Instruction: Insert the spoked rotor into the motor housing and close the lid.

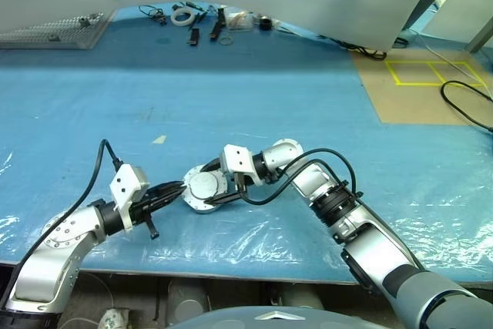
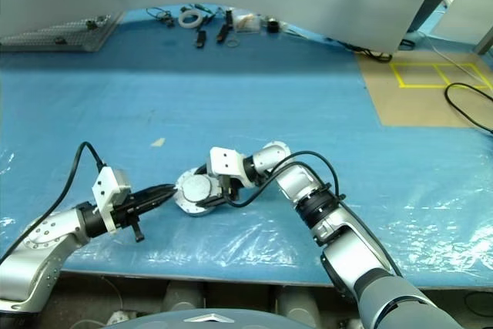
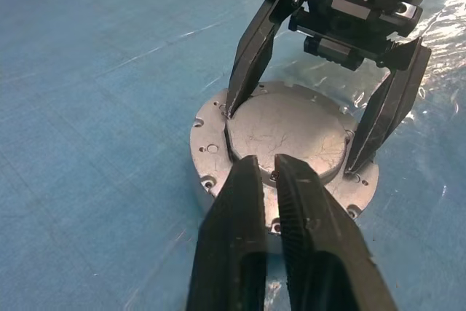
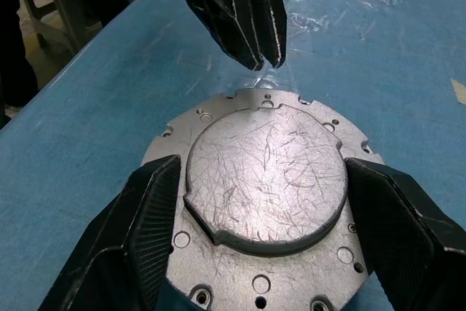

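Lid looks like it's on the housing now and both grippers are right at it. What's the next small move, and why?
Probably press down on the lid with the shut left gripper, whose tips sit at the lid's edge. The right gripper stands open, a finger on each side of the lid's raised plain face, steadying it on the motor housing. Whether the lid is fully seated cannot be told.

Even, bright light falls from overhead, casting soft, short shadows on the desk. Its clear plastic film throws white glare along the near edge. The lid shines, its scratches crisp in the right wrist view. The head views bow at the edges; far clutter looks perhaps slightly soft.
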You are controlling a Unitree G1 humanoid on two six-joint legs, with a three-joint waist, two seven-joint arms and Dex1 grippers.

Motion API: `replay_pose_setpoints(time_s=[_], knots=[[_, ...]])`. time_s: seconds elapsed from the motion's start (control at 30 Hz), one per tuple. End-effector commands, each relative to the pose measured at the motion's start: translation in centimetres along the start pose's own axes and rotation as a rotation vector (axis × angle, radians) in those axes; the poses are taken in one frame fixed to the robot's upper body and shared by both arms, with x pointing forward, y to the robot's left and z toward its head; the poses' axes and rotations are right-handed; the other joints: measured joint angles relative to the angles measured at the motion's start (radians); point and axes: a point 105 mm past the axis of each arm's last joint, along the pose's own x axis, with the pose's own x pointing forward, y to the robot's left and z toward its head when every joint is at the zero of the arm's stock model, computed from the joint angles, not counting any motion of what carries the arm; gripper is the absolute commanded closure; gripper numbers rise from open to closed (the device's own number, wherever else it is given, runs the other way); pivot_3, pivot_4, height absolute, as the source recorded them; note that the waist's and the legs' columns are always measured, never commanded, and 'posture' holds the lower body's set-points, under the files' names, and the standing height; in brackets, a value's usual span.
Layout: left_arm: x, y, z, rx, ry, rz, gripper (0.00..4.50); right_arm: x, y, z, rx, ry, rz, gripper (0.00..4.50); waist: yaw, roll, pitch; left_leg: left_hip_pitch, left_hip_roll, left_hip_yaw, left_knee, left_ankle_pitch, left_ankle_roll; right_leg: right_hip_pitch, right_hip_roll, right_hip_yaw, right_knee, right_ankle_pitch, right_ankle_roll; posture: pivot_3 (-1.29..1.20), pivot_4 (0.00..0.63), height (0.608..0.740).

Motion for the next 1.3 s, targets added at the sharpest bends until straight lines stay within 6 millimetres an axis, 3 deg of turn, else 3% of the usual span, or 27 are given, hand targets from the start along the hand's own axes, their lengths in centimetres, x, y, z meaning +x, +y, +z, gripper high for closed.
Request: replay_pose_setpoints(time_s=[0.03,0.33,0.57,0.7,0.93,1.07,1.3], knots=[[0.0,-0.3,0.2,0.018,0.013,-0.034,3.93,-0.1,1.4,-3.9,0.113,0.132,0.026,0.73,0.0,0.0,0.0,0.0,0.0,0.0,0.0,0.0,0.0,0.0,0.0,0.0,0.0,0.0,0.0,0.0,0.15,0.74],[0.8,0.0,-0.9,0.053,0.054,-0.036,3.93,-0.1,1.2,-3.9,0.12,0.129,0.018,0.73,0.0,0.001,0.0,0.0,0.0,0.0,-0.001,0.0,0.0,0.0,0.0,0.0,-0.001,0.0,0.0,0.0,0.15,0.74],[2.5,-0.1,-1.1,0.076,0.045,-0.04,3.93,-0.2,1.2,-4.0,0.13,0.133,0.015,0.73,0.003,0.005,-0.003,0.0,-0.001,0.0,-0.002,0.0,0.0,0.001,-0.001,0.0,-0.003,0.0,0.0,0.0,0.15,0.74],[2.3,-0.6,-2.6,0.101,0.123,-0.075,3.93,-0.2,1.2,-4.0,0.131,0.134,0.013,0.73,0.005,0.008,-0.007,0.0,-0.002,0.0,-0.004,0.0,0.0,0.004,-0.003,0.0,-0.008,0.0,0.0,0.0,0.15,0.74],[2.1,-0.7,-2.4,0.094,0.111,-0.092,3.93,-0.2,1.0,-4.0,0.15,0.125,0.002,0.73,0.005,0.011,-0.011,0.0,-0.002,0.0,-0.007,0.0,0.0,0.005,-0.003,-0.001,-0.013,0.0,0.0,0.0,0.15,0.74],[2.4,-1.0,-2.4,0.092,0.105,-0.1,3.98,-0.2,0.8,-3.7,0.157,0.106,-0.004,0.02,0.005,0.012,-0.011,0.0,-0.002,0.0,-0.009,0.0,0.0,0.005,-0.003,-0.001,-0.014,0.0,0.001,0.0,0.15,0.74],[2.5,-0.4,-2.4,0.101,0.111,-0.083,3.98,-1.0,0.0,-2.2,0.205,0.053,-0.002,0.02,0.008,0.012,-0.012,-0.001,-0.003,0.0,-0.01,0.0,0.0,0.005,-0.003,-0.001,-0.016,0.0,0.001,0.0,0.15,0.74]])
